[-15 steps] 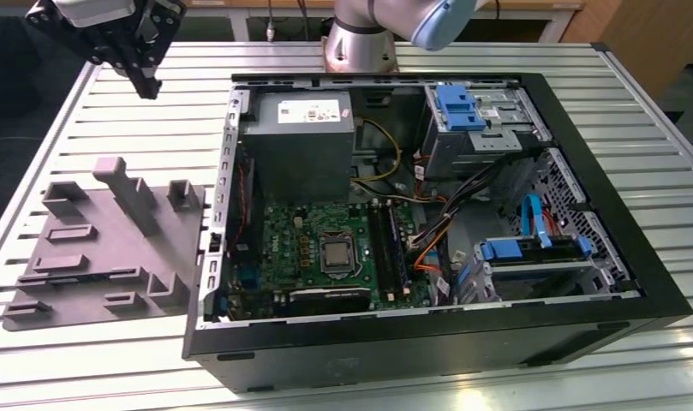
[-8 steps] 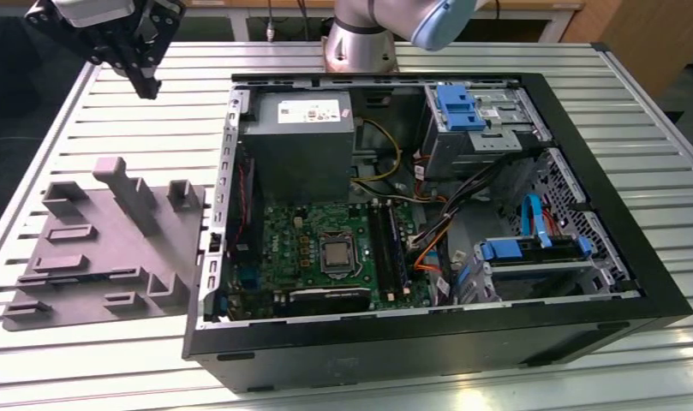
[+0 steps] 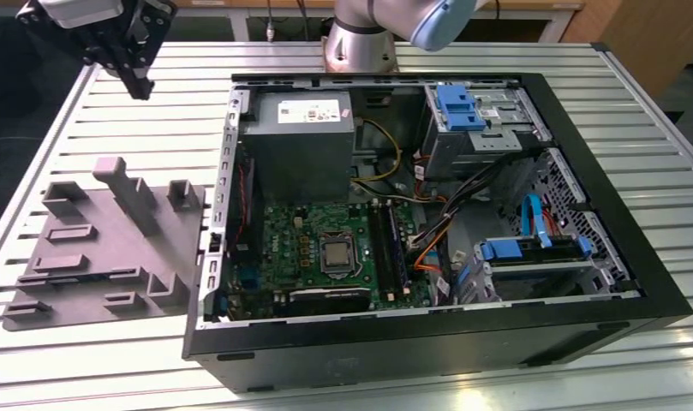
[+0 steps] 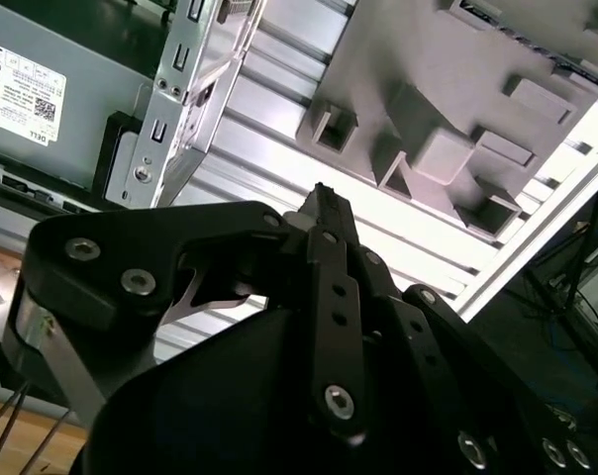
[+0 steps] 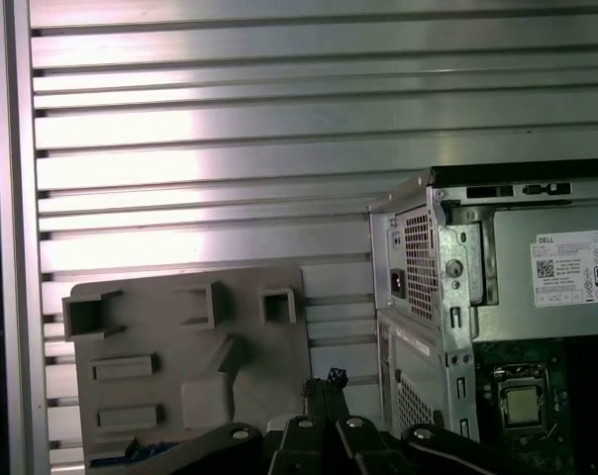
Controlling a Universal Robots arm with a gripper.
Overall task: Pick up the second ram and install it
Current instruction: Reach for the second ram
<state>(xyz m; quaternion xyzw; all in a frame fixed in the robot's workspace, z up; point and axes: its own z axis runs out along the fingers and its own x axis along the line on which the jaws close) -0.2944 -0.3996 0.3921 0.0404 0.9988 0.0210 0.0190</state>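
Second ram I cannot single out with certainty. The closest match is the long thin dark stick held in the grey tray's slots, toward the tray's front in the exterior view.

My pincer (image 3: 140,88) is clenched, its tips meeting in a thin point, with no board between them. It hangs high above the slatted counter (image 3: 95,368) at the exterior view's upper left, well apart from the open computer case (image 3: 380,338).

In both wrist views the pincer (image 4: 322,193) (image 5: 334,378) points at the bare counter strip between the grey holder tray (image 5: 180,327) and the case's metal corner (image 5: 448,247). The tray (image 3: 106,248) lies flat just beside the case, on the exterior view's left. The power supply (image 3: 301,145) sits inside the case, beyond the motherboard.
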